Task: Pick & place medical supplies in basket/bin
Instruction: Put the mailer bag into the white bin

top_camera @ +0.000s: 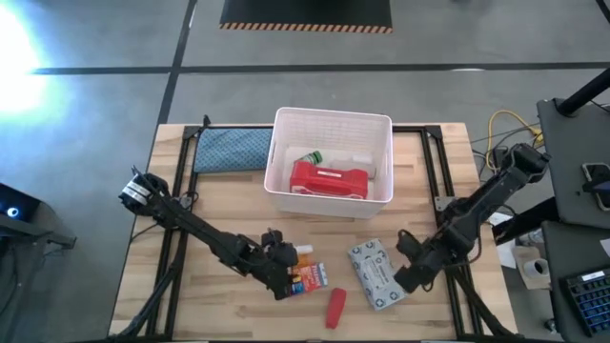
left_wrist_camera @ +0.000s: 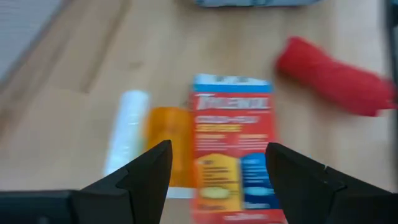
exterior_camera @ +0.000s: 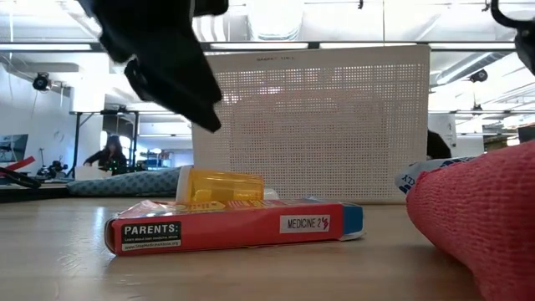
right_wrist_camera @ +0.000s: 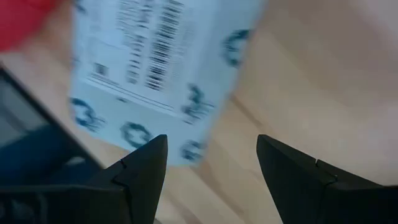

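The white slotted bin [top_camera: 381,129] stands at the table's middle, with a red case [top_camera: 328,180] and a green bottle [top_camera: 309,157] inside. Near the front edge an orange-red box [top_camera: 311,278] lies flat beside an orange bottle with a white cap [top_camera: 303,252]. A red tube [top_camera: 335,307] and a grey-white soft pack [top_camera: 374,274] lie to their right. My left gripper [left_wrist_camera: 217,162] is open and hovers over the box [left_wrist_camera: 233,143] and the bottle [left_wrist_camera: 168,143]. My right gripper [right_wrist_camera: 211,155] is open at the soft pack's [right_wrist_camera: 161,68] right end.
A blue-grey folded cloth [top_camera: 232,150] lies left of the bin. In the low view the bin [exterior_camera: 318,125] rises behind the box [exterior_camera: 226,226], and the red tube [exterior_camera: 485,226] fills the right foreground. Bare wood shows at the table's near left.
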